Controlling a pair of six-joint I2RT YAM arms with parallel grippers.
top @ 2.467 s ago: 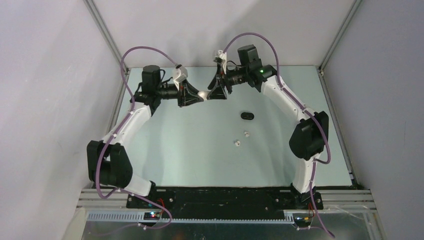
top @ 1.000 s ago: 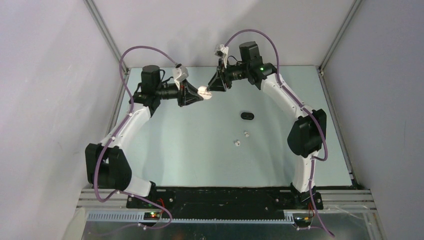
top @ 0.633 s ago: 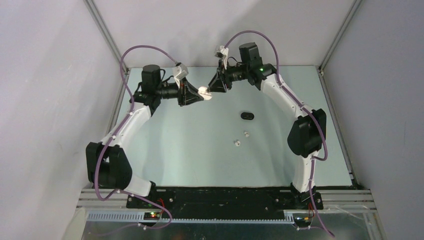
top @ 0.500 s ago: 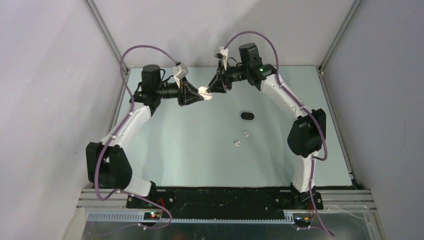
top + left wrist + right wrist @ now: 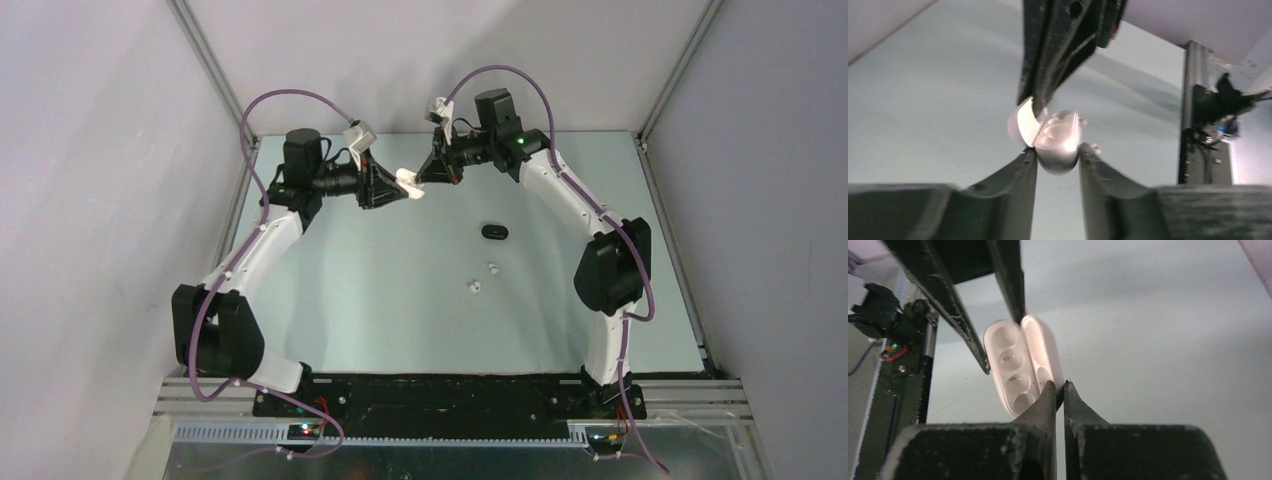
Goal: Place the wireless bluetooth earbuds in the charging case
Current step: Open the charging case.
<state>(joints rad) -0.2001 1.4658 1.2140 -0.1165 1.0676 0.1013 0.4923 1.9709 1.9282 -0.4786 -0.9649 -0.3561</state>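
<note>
**Charging case held open in the air between both grippers**

The white charging case hangs above the far middle of the table, touching nothing but the two grippers.

The left gripper reaches in from the left. It is clamped on the rounded base of the case, one finger pressed against each side.

The right gripper comes from the opposite side. Its fingers are drawn almost together and pinch the thin edge of the lid.

The lid stands swung away from the base at the hinge. In the right wrist view the inner face of the base shows, with its round sockets turned toward the camera. The left wrist view is slightly blurred, but it shows the lid as a pale shell tilted off to the left of the base.

Down on the table, one white earbud lies right of centre. A second white earbud lies near it, a little closer to the arm bases and apart from the first.

A black oval case rests on the table just beyond them. It is well apart from the case held in the grippers.
</note>
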